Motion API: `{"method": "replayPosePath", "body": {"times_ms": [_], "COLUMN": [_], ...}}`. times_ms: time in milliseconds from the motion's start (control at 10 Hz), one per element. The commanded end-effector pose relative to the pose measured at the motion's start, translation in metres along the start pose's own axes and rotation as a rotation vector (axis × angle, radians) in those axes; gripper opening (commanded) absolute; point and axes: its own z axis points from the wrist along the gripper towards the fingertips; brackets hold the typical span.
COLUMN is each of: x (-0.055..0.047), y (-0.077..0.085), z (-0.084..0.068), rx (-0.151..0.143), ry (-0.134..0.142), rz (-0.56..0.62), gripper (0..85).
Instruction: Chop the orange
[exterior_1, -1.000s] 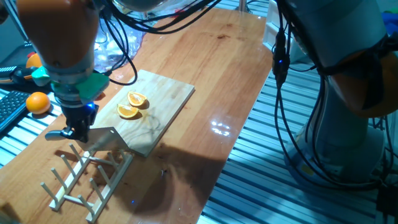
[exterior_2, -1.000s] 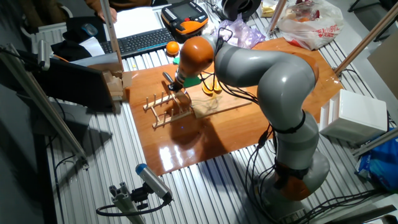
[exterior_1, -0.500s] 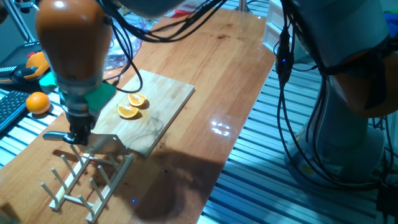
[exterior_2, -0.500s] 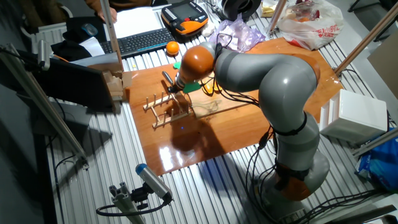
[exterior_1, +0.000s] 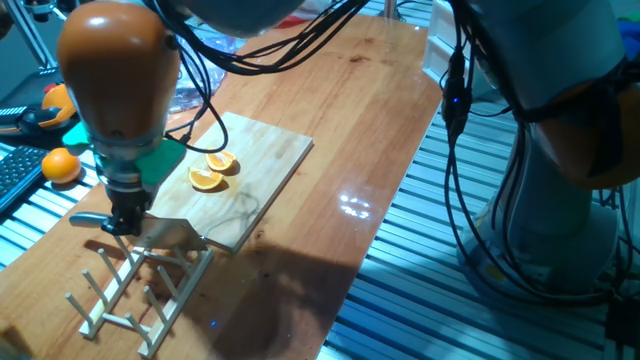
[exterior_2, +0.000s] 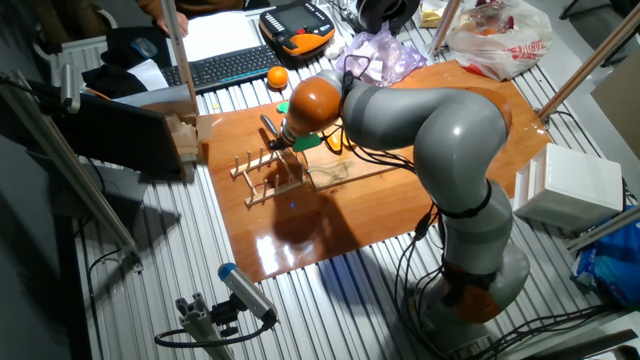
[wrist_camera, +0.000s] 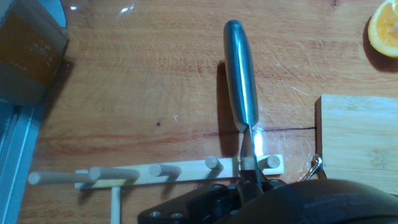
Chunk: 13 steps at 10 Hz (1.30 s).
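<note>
Gripper (exterior_1: 125, 215) is seen low over the wooden tabletop (exterior_1: 360, 120), at the near corner of the cutting board (exterior_1: 250, 170), just above the wooden peg rack (exterior_1: 135, 285). The fingers are pressed together on a knife (exterior_1: 165, 232): in the hand view the blade (wrist_camera: 252, 155) is seen edge-on, pinched between the dark fingertips at the bottom of the frame, and the rounded metal handle (wrist_camera: 239, 74) is seen lying ahead of it, flat over the tabletop. The jaws are all but shut on the thin blade, though the finger bodies are largely hidden by the hand housing.

In one fixed view the flat grey blade is seen extending from the gripper towards the board's corner, and a dark part of the knife is seen sticking out on the opposite side.

The orange (exterior_1: 212, 170) is found on the cutting board as two wedge-shaped pieces, cut faces up, lying close together near the board's middle, well apart from the gripper. In the hand view a piece of it (wrist_camera: 384, 28) is cut off by the top right corner of the frame.

A whole orange (exterior_1: 60, 165) is seen off the table, beside a keyboard (exterior_2: 225, 65); in the other fixed view the cut pieces are partly hidden behind the arm
</note>
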Motion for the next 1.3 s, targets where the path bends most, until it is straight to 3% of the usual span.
{"method": "replayPosePath", "body": {"times_ms": [0,100,200,600,1200], "x": [-0.0001,-0.0003,-0.0010,-0.0038,-0.0046], "y": [0.0004,0.0005,0.0002,-0.0015,-0.0025], "z": [-0.0001,0.0001,0.0000,-0.0011,0.0051], "rx": [0.009,0.004,0.005,0.002,0.011], "ry": [0.002,0.002,0.003,0.023,0.021], "rz": [-0.003,0.000,-0.001,0.003,-0.003], "gripper": [0.0,0.0,17.0,17.0,17.0]}}
